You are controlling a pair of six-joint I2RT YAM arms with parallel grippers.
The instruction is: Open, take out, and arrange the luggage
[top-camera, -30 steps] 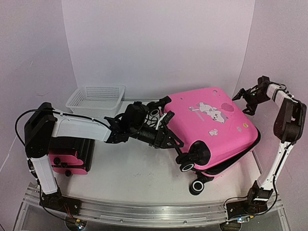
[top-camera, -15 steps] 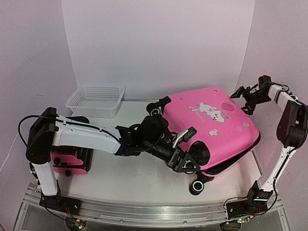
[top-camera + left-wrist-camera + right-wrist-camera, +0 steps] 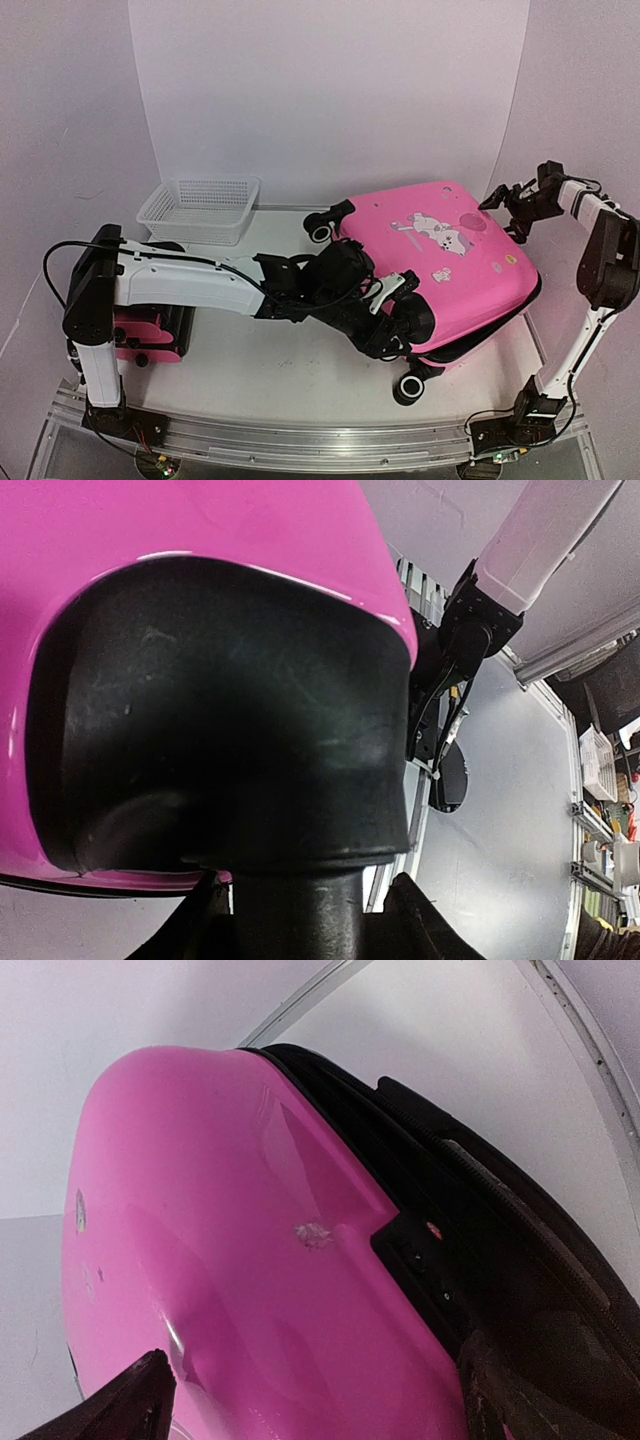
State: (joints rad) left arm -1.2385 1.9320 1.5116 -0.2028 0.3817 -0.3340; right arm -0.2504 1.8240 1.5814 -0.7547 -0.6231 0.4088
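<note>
Overhead, the pink suitcase lies flat on the table. Its near wheel corner sits inside the left gripper, and its far right corner is just beside the right gripper but apart from it. The left wrist view shows the black wheel housing ahead of the fingers. The jaws are partly narrowed about its stem, and whether they press it cannot be told. Only the right wrist view shows the zipper trim beyond wide, empty jaws. A second earlier the left jaws stood wide at the suitcase's left edge. From above, the left gripper partly hides that near corner. A basket stands well behind the left jaws.
</note>
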